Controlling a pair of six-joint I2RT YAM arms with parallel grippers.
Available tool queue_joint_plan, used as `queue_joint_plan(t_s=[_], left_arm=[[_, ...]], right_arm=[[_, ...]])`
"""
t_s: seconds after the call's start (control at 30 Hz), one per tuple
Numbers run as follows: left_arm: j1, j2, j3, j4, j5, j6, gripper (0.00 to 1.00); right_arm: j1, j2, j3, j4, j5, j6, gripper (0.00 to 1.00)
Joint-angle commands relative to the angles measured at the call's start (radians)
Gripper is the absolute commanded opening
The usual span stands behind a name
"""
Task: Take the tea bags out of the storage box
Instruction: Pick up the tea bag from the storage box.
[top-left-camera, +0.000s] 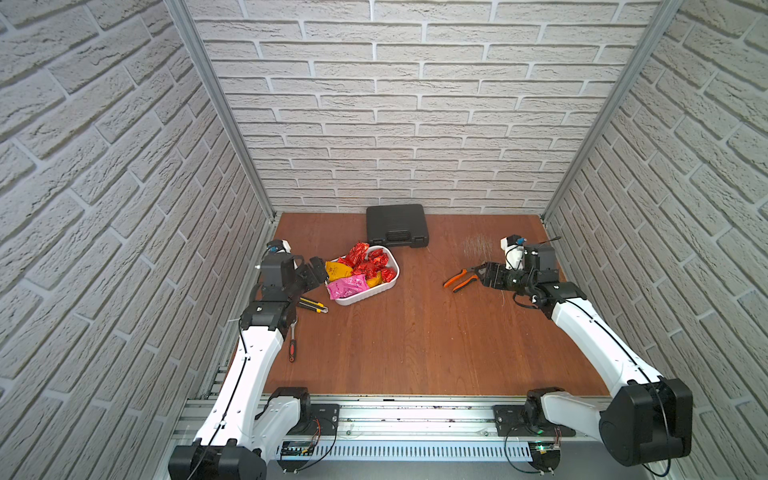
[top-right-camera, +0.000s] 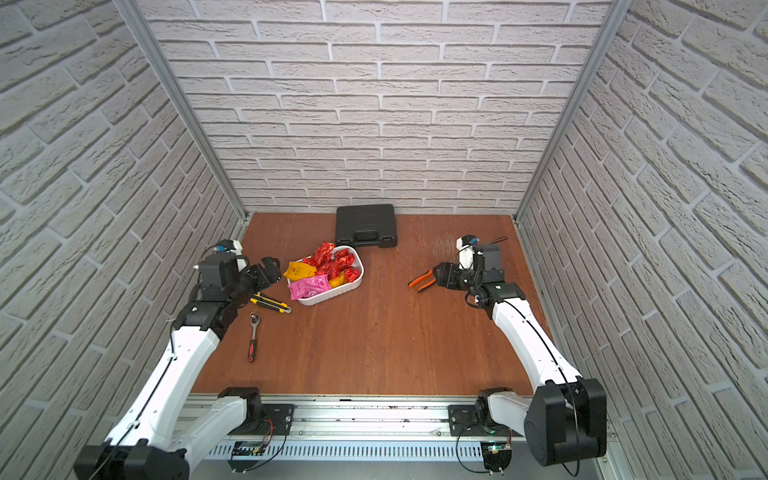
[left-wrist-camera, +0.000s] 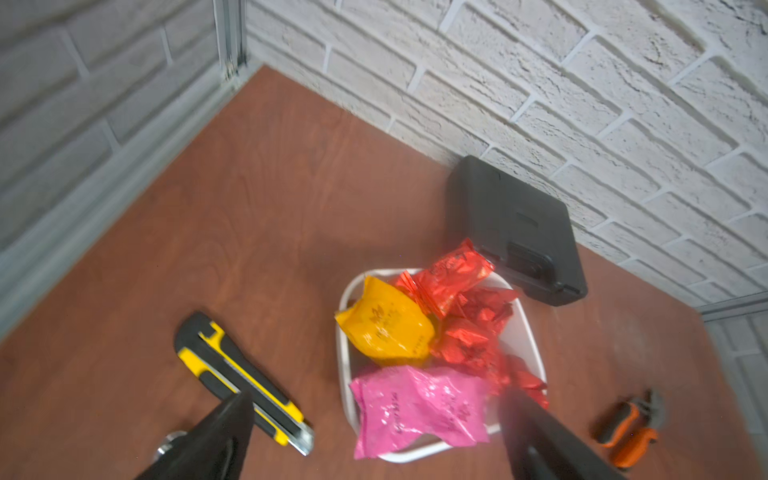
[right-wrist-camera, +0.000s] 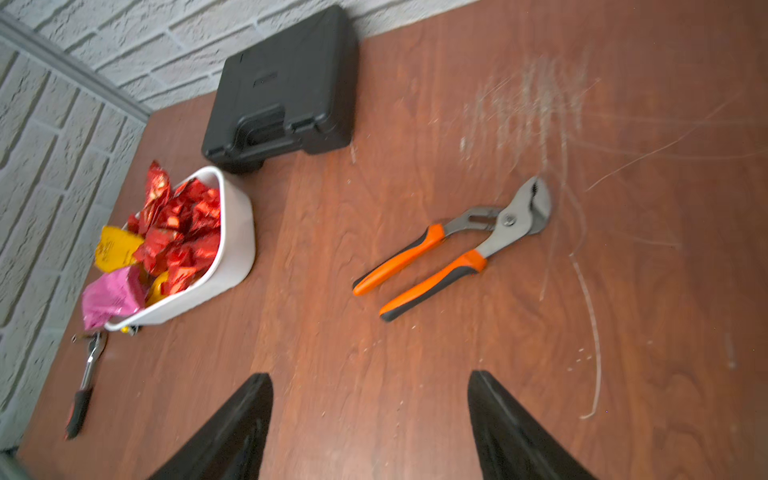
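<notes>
L claw (left-wrist-camera: 374, 397) wide, tea bags (left-wrist-camera: 419, 345) just beside.

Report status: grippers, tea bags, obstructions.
Left gripper and right gripper: jaws open, empty. Tea bags piled in storage box, none out. Utility knife beside box; orange-handled pliers ahead of right gripper.

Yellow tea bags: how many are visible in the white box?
2. One yellow tea bag lies on top at the storage box's left-arm end; another peeks out between the pink packet and red packets. More may lie hidden.
</notes>
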Motion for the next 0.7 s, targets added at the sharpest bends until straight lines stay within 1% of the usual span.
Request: queue_joint_plan(t_s=[0.0, 0.07, 0.1, 0.17, 0.27, 0.37, 0.53, 0.67], left_arm=[[-0.089, 0.054, 0.051, -0.156, -0.087, -0.425, 0.92], [-0.176, 0.103, 0.066, -0.143, -0.133, -0.61, 0.88], [-0.204, 0.128, 0.079, -0.143, -0.14, -0.681, 0.86], [-0.272, 0.188, 0.113, -0.147, -0.162, -0.804, 0.84], [-0.335, 0.244, 0.137, -0.13, -0.209, -0.947, 0.76], [-0.347, 0.299, 0.158, -0.126, -0.219, -1.009, 0.73], [-0.342, 0.339, 0.17, -0.132, -0.259, -1.06, 0.67], [-0.34, 0.37, 0.167, -0.122, -0.237, -1.102, 0.66]], right_arm=[[0.035, -0.058, 0.033, -0.047, 0.012, 0.018, 0.77], [0.038, -0.067, 0.039, -0.064, 0.032, 0.016, 0.76], [0.039, -0.07, 0.043, -0.074, 0.037, 0.012, 0.76], [0.044, -0.072, 0.053, -0.1, 0.059, 0.005, 0.76], [0.047, -0.085, 0.048, -0.116, 0.087, 0.009, 0.76], [0.049, -0.097, 0.034, -0.099, 0.097, 0.013, 0.76], [0.048, -0.097, 0.032, -0.097, 0.115, 0.017, 0.75], [0.049, -0.082, 0.037, -0.09, 0.12, 0.012, 0.75]])
